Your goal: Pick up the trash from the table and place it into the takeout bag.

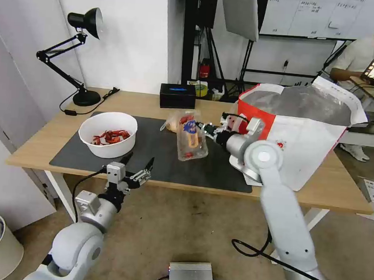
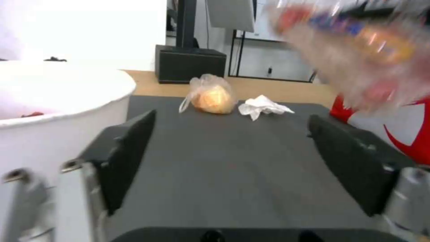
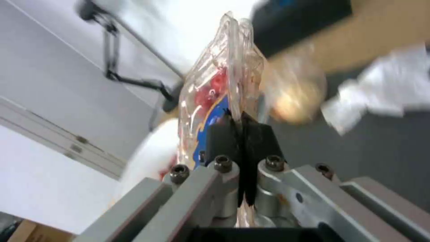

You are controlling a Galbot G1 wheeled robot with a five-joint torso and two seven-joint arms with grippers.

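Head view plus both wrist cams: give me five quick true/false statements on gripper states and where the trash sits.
1. The right gripper is shut on the clear plastic tray. True.
2. The left gripper holds the white bowl. False: its fingers are open and hold nothing, at the table's near edge beside the bowl.
3. The tissue is already in the takeout bag. False: it lies on the dark mat.
4. The small clear bag lies on the mat next to the tissue. True.
5. The bowl is empty. False: it holds red shell scraps.
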